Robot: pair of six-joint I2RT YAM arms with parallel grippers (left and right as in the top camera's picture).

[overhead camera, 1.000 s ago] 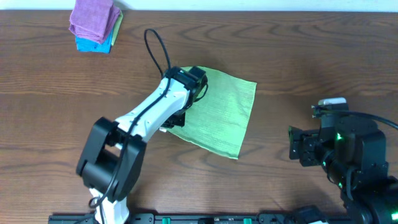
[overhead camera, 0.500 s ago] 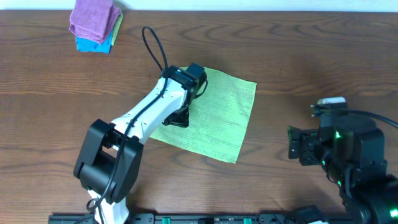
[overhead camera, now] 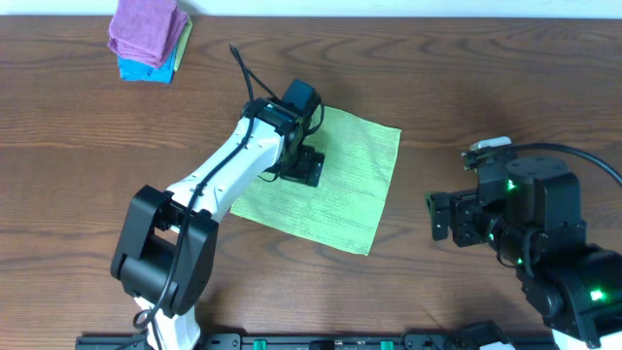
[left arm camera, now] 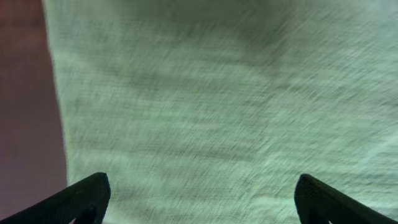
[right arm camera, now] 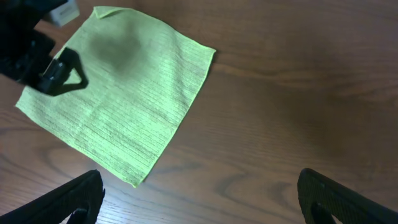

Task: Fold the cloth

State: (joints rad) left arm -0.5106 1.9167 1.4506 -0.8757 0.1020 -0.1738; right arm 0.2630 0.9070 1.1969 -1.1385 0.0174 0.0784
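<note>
green cloth (overhead camera: 335,185) is lying flat on wood table (overhead camera: 486,87), left gripper (overhead camera: 303,167) hovering above it spread wide, right gripper (overhead camera: 442,216) likewise wide.

I count one green cloth (overhead camera: 345,190) on one table (overhead camera: 486,87), one stack of folded cloths (overhead camera: 148,41) at the far edge, and my two grippers, left gripper (overhead camera: 308,166) and right gripper (overhead camera: 444,217).

Overhead cam: fixed, looks straight down on whole counter (overhead camera: 466,78). L wrist cam: v. close, faces down onto green cloth (left arm camera: 205,106), which nearly fills frame. R wrist cam: farther off, oblique, from counter's right side; all three views share cloth.
</note>
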